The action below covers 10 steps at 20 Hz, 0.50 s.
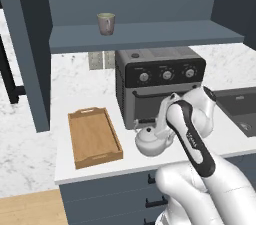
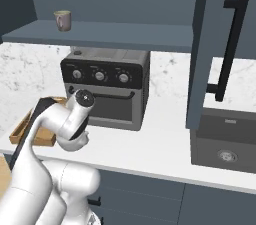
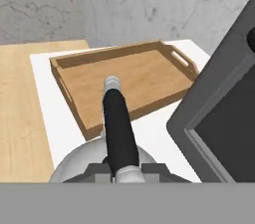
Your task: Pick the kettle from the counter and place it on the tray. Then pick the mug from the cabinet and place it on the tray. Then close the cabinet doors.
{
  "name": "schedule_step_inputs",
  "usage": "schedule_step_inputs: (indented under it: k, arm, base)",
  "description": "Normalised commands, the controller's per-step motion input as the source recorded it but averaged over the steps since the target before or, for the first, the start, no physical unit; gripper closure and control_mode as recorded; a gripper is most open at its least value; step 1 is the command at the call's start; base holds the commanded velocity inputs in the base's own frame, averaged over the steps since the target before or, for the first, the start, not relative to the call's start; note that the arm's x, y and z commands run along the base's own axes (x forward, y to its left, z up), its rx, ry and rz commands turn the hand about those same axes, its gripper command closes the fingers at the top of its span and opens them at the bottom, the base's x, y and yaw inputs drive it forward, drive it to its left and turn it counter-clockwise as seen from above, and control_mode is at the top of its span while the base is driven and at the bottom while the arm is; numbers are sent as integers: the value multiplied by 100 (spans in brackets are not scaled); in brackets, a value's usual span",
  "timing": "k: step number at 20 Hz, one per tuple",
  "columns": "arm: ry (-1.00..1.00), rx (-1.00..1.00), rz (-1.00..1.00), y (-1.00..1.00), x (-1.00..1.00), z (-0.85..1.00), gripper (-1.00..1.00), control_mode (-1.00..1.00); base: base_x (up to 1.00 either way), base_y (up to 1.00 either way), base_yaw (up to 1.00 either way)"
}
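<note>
While the kettle (image 1: 150, 140) sits just right of the tray (image 1: 94, 137) on the counter (image 1: 75, 99), in front of the black toaster oven (image 1: 159, 86), the step in hand looks like the carry across to the tray. In the hand view the gripper (image 3: 121, 168) sits low over the kettle's black-topped handle (image 3: 118, 126), its jaws drawn in narrow on either side of that bar; it appears clamped on the handle, though the fingertips themselves are mostly hidden at the frame's bottom edge. Whether the kettle's base is already clear of the worktop I cannot tell.

To do this well, lift straight up enough for the base to pass over the tray's near rim, then travel left, keeping the handle level so the body does not swing on the grip. Stay clear of the oven's front on the right. Set it down toward the far part of the tray, leaving room for the mug (image 1: 106, 23), which stands on the shelf of the open cabinet (image 1: 150, 36) above.
</note>
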Motion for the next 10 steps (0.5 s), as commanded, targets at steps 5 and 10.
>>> schedule_step_inputs:
  k: [5, 10]
  arm:
    - [6, 4, -4, 99, 29, 13, 100, -100]
    - [6, 6, -8, 95, 46, 16, 100, -100]
  base:
    - [0, 0, 0]
    - [0, 0, 0]
